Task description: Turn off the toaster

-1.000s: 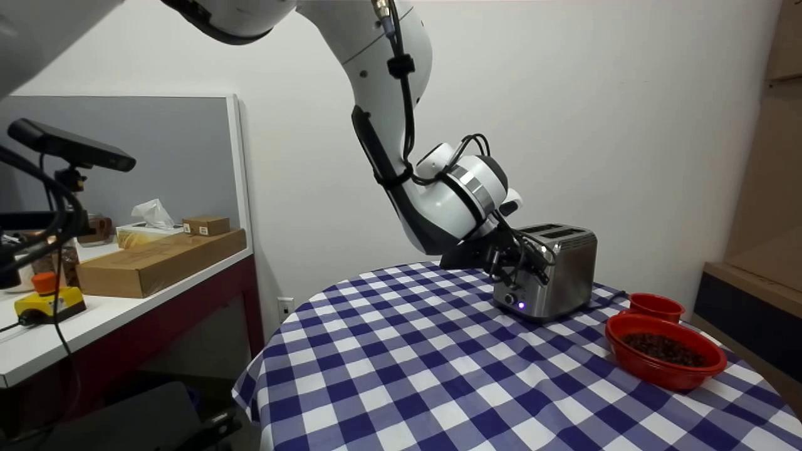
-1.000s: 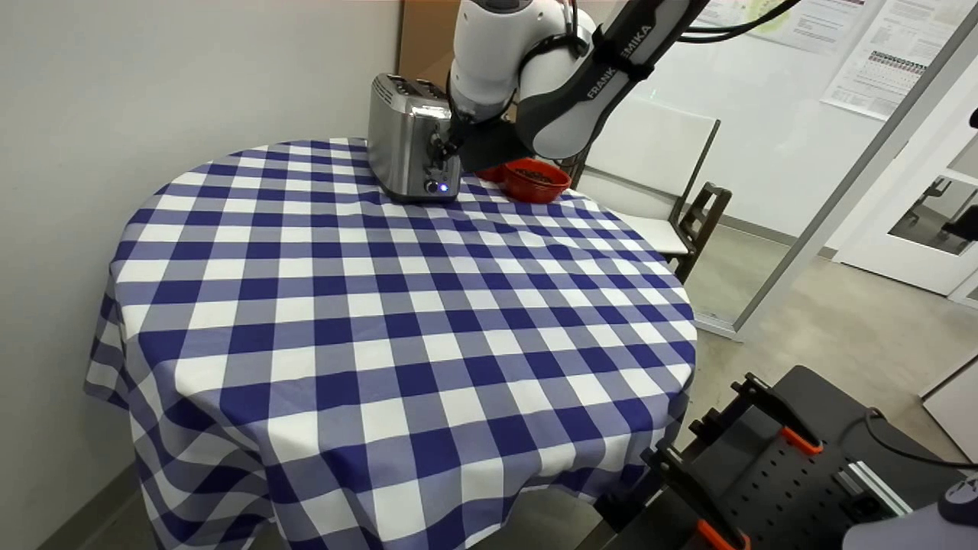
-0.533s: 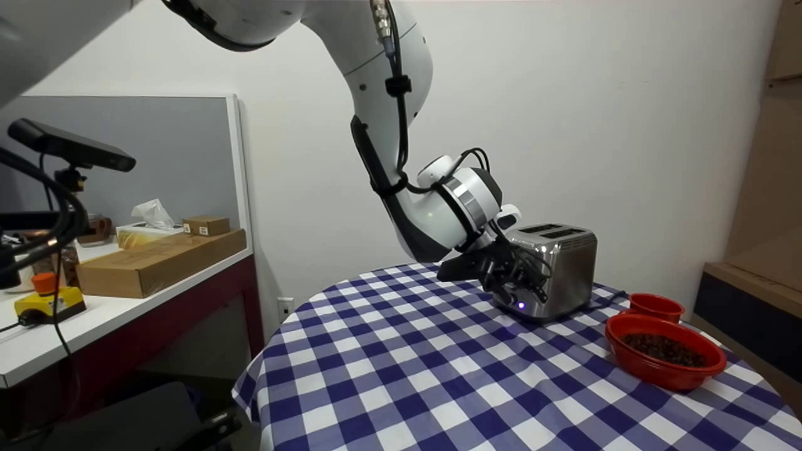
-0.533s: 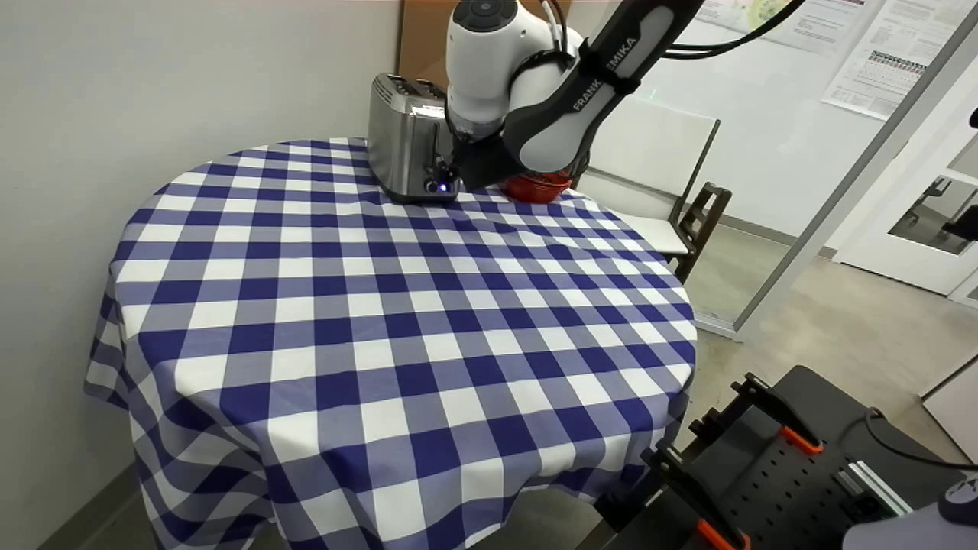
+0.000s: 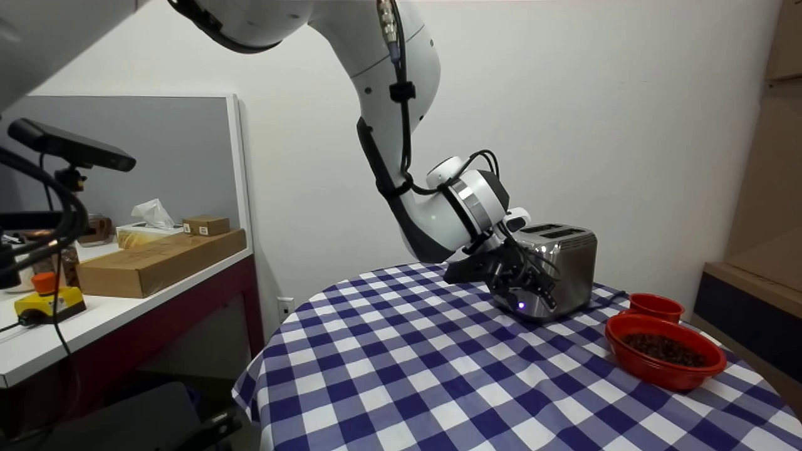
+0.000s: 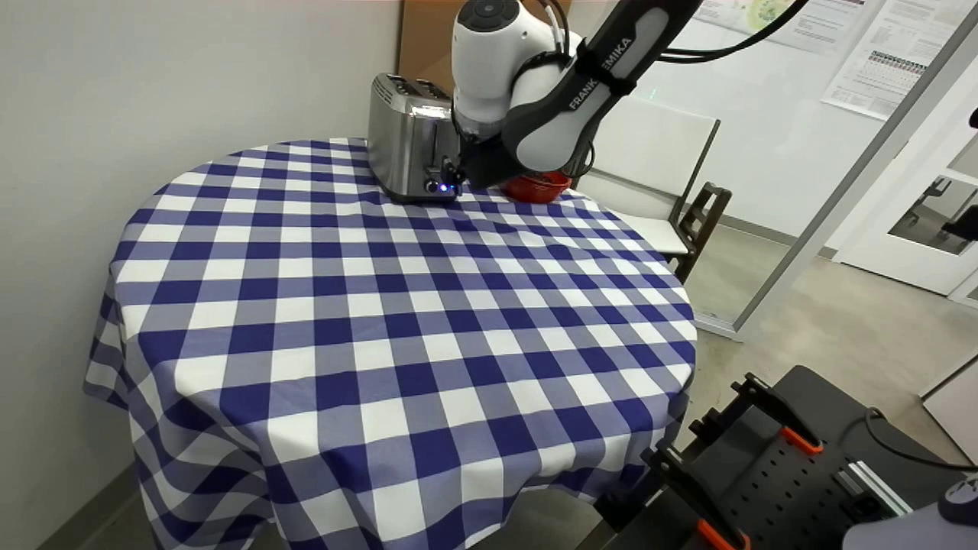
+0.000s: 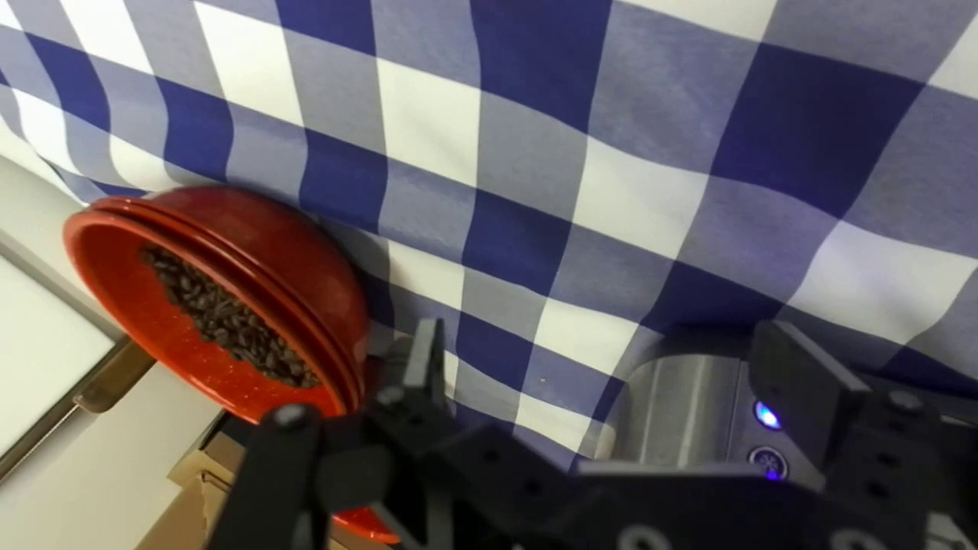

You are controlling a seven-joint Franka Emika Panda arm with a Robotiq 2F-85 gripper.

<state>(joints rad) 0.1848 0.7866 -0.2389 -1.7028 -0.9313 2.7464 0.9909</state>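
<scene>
Toaster (image 7: 676, 412) snowflake symbol (image 7: 768, 462), wrist view only

Shows rounded white arm (image 5: 432, 219), silver ring (image 5: 470, 199), strapped black cables (image 5: 406, 133), EMIKA lettering (image 6: 617, 55); ends in black, screw-studded gripper (image 7: 600, 332).

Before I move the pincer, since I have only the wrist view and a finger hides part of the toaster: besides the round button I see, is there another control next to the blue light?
Observer: Yes, in an exterior view a round knob sits just beside the blue light, low on the same end of the toaster.
Operator: Any bread sticking up out of the top?
Observer: None that I can see; the slots show in both exterior views with nothing rising above them.
Operator: And a stop button somewhere, in case?
Observer: Probably: an orange-red button tops a yellow box on the white side table.
</scene>
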